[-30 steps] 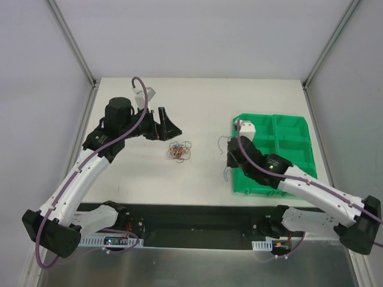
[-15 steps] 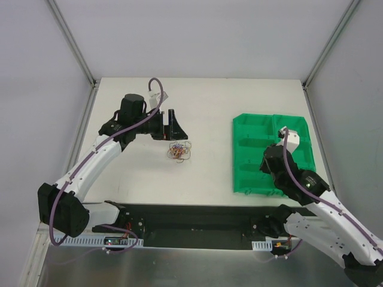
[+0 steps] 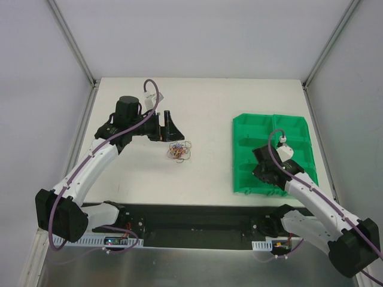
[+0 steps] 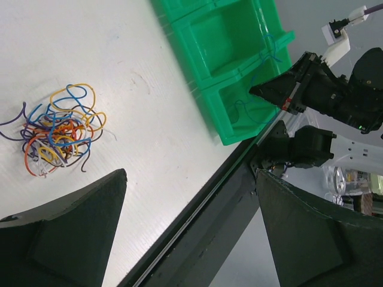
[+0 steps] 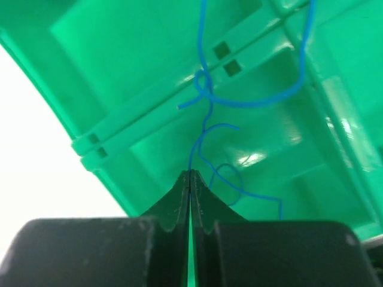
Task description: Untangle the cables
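No writing, label, brand, number or sign can be read in any of the views. The small circuit boards by the arm bases, at the lower edge of the top view, are too small for any print to be made out. The white block at the upper right of the left wrist view shows no legible marking.

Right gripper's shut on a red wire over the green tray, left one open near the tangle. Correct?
Wrong colour: the wire pinched in the right gripper is blue, not red; the right wrist view shows it. Rest stands.
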Motion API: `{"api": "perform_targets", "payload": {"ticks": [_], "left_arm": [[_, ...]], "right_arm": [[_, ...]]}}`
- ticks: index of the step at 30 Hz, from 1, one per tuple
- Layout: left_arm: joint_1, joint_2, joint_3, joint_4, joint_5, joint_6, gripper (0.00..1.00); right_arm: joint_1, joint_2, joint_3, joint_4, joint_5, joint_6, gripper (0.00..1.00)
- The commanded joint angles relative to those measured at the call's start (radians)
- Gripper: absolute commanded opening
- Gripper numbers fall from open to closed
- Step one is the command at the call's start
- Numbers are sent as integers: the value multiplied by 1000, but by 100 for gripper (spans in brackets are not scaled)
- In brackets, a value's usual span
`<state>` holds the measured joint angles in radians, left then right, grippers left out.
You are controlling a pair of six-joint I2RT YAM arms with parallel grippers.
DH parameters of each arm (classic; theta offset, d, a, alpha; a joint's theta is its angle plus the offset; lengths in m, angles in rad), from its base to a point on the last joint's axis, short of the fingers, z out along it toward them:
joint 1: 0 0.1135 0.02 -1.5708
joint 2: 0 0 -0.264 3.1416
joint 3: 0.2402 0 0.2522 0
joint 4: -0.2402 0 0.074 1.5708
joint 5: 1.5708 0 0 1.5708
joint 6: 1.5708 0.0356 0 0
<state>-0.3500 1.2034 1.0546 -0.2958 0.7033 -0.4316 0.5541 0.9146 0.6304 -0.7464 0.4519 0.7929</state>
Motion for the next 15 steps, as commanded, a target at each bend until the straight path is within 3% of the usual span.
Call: {"api": "perform_targets", "payload": {"ticks": [1, 7, 10, 12, 15], "left_arm": [[16, -21, -1, 30, 33, 24, 88], [20, -21, -4, 30, 38, 24, 88], [20, -19, -4, 30, 35, 28, 88], [20, -18, -5, 30, 33, 30, 88], [22, -7, -4, 30, 45, 25, 88]], "right_arm": [[-78, 30, -9, 157, -198, 58, 1], [-117, 78, -29, 209, -309, 26, 1], [-115, 47, -5, 156, -299, -62, 22], [-115, -3, 11, 107, -279, -133, 44], [-117, -107, 22, 30, -230, -187, 64]]}}
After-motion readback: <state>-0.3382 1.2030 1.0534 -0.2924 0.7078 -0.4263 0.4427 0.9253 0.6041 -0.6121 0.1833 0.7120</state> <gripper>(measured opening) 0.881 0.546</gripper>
